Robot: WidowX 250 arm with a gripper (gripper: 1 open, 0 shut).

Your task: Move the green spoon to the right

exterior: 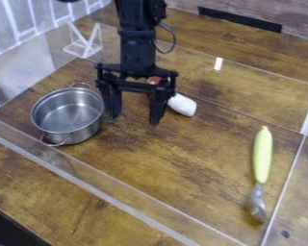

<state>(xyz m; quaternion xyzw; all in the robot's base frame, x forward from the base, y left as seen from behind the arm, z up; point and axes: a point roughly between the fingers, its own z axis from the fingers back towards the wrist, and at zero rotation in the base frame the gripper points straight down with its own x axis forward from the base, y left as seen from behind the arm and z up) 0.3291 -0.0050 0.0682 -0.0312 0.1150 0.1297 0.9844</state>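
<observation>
The green spoon (261,159) lies on the wooden table near the right edge, its yellow-green handle pointing away and its silver bowl toward the front. My gripper (136,115) hangs over the left-centre of the table, pointing down. Its two black fingers (158,104) are spread wide with nothing between them. The gripper is open and far to the left of the spoon.
A round steel pot (65,114) stands left of the gripper. A red and white mushroom toy (181,104) lies just behind and right of the fingers, partly hidden. Clear plastic walls (288,187) edge the work area. A clear plastic rack (82,40) stands at the back left.
</observation>
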